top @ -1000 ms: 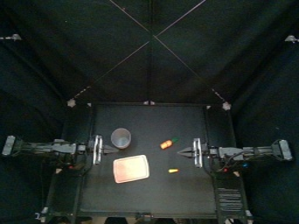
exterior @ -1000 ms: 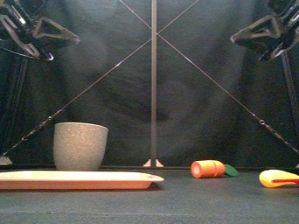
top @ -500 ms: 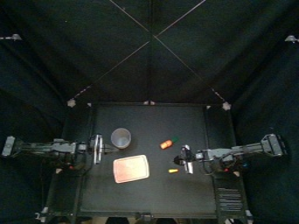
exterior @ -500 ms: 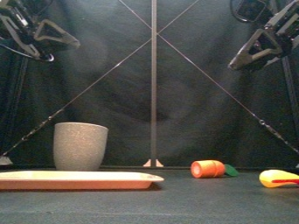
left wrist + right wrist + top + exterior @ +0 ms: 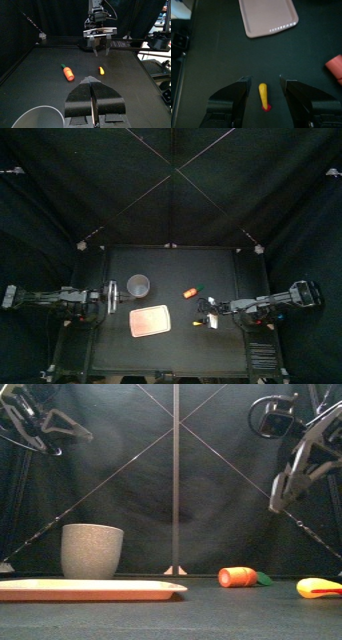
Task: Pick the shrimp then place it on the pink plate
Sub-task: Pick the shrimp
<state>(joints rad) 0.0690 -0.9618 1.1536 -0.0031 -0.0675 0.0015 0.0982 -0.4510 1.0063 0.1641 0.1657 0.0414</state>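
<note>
The shrimp (image 5: 198, 323), a small yellow toy with a red tip, lies on the table right of the pink plate (image 5: 150, 320). In the front view the shrimp (image 5: 319, 588) rests at the far right, and the plate (image 5: 87, 590) at the left. My right gripper (image 5: 209, 310) hangs open above the shrimp. In the right wrist view the shrimp (image 5: 263, 95) shows between the spread jaws of that gripper (image 5: 264, 79), with nothing held and the plate (image 5: 268, 17) beyond. My left gripper (image 5: 91, 80) is shut and empty, resting at the left near the grey cup.
A tall grey speckled cup (image 5: 139, 284) stands behind the plate. An orange carrot-like toy (image 5: 190, 291) with a green end lies behind the shrimp, near the table's middle. In the front view this toy (image 5: 238, 577) sits between the cup (image 5: 92, 550) and the shrimp.
My right arm has reached in from the right and dropped lower, bringing its open gripper over the shrimp. The left arm and the toys have not moved.
</note>
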